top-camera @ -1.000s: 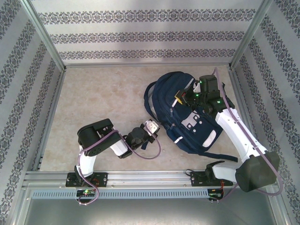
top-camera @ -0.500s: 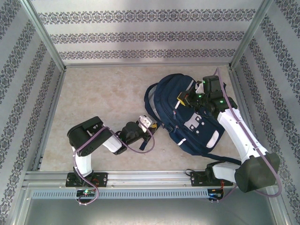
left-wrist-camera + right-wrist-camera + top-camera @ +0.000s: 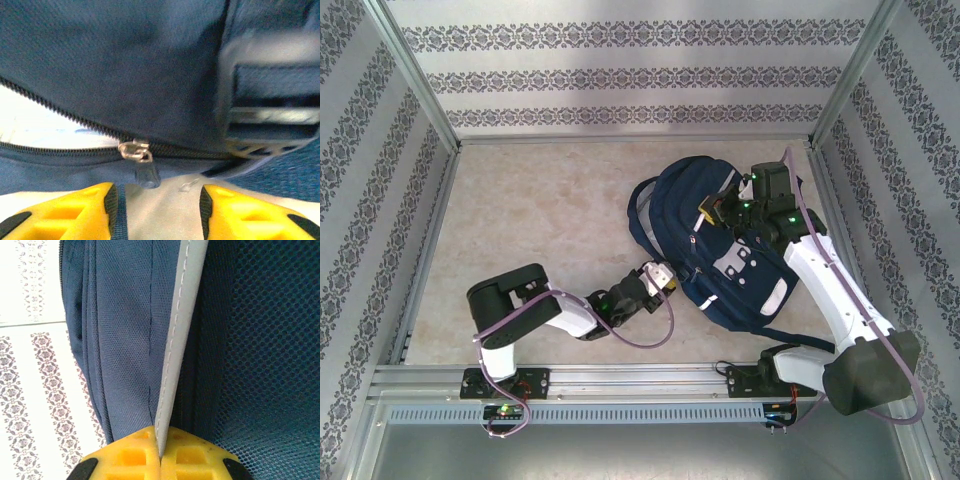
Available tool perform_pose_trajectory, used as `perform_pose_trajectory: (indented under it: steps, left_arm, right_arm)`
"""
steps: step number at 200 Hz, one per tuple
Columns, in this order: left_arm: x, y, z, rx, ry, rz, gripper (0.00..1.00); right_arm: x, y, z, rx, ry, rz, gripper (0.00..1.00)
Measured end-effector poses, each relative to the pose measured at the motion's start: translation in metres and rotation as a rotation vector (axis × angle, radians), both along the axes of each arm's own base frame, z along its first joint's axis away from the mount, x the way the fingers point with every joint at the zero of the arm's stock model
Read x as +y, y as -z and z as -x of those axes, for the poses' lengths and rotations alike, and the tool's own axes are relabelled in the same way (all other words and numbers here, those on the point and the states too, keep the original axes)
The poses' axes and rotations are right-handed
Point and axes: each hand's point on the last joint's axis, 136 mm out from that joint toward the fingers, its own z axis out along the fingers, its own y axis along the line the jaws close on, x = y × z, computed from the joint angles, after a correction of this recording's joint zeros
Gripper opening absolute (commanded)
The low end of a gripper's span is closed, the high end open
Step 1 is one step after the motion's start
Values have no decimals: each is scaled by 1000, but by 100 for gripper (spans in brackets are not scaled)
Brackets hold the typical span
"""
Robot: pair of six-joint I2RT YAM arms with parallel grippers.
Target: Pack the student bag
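The student bag point(image 3: 720, 250), a big navy backpack with white patches, lies flat on the right half of the table. My left gripper point(image 3: 665, 280) is at its lower left edge. In the left wrist view the yellow fingers point(image 3: 90, 207) stand apart, and my left gripper point(image 3: 157, 212) is open with bare tabletop between them. Just beyond hangs a metal zipper slider with a dark pull point(image 3: 145, 172) on a partly open zip. My right gripper point(image 3: 710, 212) rests on the bag's upper part. In the right wrist view my right gripper point(image 3: 160, 455) is shut on a grey trim strip point(image 3: 177, 340) of the student bag point(image 3: 120, 340).
Patterned walls point(image 3: 620, 75) and metal frame posts point(image 3: 415, 75) enclose the table on three sides. A metal rail point(image 3: 630, 378) runs along the near edge. The beige tabletop point(image 3: 530, 215) left of the bag offers free room. A dark strap point(image 3: 800, 338) trails from the bag toward the right arm's base.
My left gripper has opened and swung right, up to the bag's lower left edge by the zipper. The right gripper keeps its grip and has hardly moved.
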Motion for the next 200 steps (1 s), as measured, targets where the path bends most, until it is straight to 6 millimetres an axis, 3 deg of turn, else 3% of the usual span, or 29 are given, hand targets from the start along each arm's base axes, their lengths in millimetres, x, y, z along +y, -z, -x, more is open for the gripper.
perform_pose_trajectory:
  steps: [48,95,112,158,200]
  left_arm:
    - [2,26,-22,-38,-125,-52,48]
    - [-5,14,-31,-68,-151,-13,38]
    - [-8,13,-34,-73,-159,-8,33]
    - [-6,11,-41,-59,-192,28,0]
    - [2,15,-41,-46,-198,34,0]
  right_arm:
    - [7,0,0,32,49,-23,0]
    - [9,2,0,39,84,-33,0]
    - [10,3,2,34,92,-37,0]
    - [9,6,0,27,112,-36,0]
    - [8,8,-1,25,116,-28,0]
